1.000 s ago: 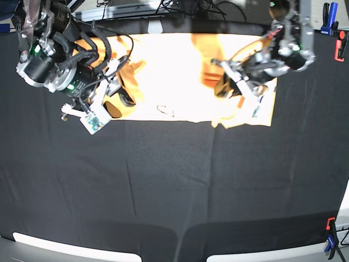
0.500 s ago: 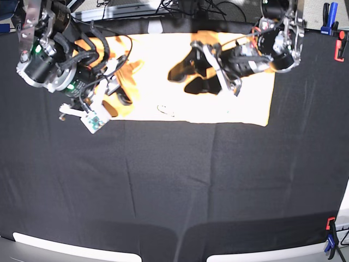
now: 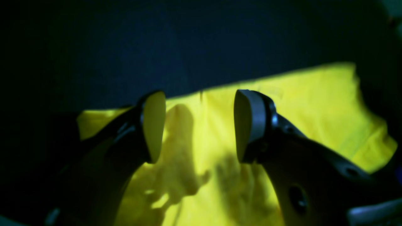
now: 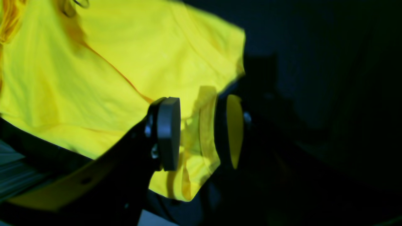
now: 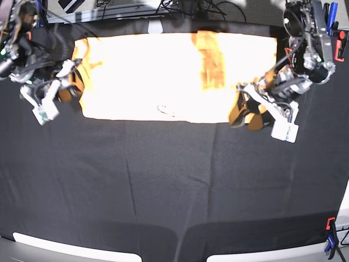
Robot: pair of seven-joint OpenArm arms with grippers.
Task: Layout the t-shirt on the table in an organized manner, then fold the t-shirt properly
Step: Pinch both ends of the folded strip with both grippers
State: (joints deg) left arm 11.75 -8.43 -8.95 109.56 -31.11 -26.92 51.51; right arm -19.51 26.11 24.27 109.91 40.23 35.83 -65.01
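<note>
T-shirt (image 5: 147, 76) before me — pale yellow-orange, in a wide band
It lies across the far part of the black-covered table (image 5: 158, 174) — rumpled at both ends.

And we're at a robotics workspace, a lab by the look of it: two jointed robot arms (image 5: 302, 60) over a black-draped table (image 5: 163, 174), clamps (image 5: 341, 46) gripping its edge, loose cables (image 5: 202, 7) behind!

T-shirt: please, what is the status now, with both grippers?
Left gripper open over shirt, holding nothing. Right gripper open at shirt's end, empty. Shirt in long strip, far side of table; arms hide both ends in base view.
</note>
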